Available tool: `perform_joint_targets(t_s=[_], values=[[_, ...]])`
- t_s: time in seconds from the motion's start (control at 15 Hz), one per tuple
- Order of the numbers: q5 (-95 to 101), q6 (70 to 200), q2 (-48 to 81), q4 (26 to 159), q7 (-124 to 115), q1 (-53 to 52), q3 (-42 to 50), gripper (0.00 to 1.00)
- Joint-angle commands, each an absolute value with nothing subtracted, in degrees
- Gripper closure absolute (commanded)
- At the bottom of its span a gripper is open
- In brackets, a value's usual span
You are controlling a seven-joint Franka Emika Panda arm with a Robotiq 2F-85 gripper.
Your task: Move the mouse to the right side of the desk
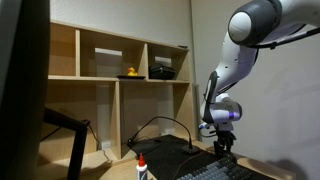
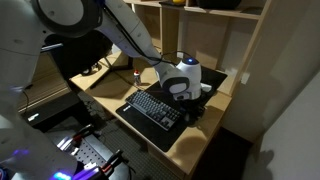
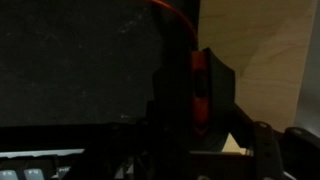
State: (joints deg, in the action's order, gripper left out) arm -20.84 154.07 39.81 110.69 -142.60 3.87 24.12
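The claw (image 2: pixel 188 98) is held low beside the keyboard (image 2: pixel 152 107) on the worktop (image 2: pixel 214 78); it is partly open, and the mouse shows in the wrist view. Grasping is judged in hand; setting the mouse down and letting go is needed next

Item 1, desk mat (image 2: pixel 213 80): wide, flat, near-black slab, lying level and spreading broadly across the scene in both exterior views (image 1: pixel 170 150). In the wrist view (image 3: pixel 80 60) it is showing a matte, faintly speckled face.

Item 2, mouse: showing clearly in the wrist view. The dark shapes are hiding only part of its outline.
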Motion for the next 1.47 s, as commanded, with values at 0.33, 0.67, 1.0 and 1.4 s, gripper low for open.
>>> perform_joint_targets(t_s=[0.33,0.67,1.0,1.4], values=[[-35.8,149.36,44.41,110.5,-149.12,-10.24,39.51,0.55],[-29.13,150.35,42.42,110.83,-149.11,-8.69,36.83,0.55],[-23.28,153.07,38.92,110.08,-146.26,1.59,24.7,0.55],[-22.33,150.84,37.56,109.5,-144.19,8.8,17.94,0.55]])
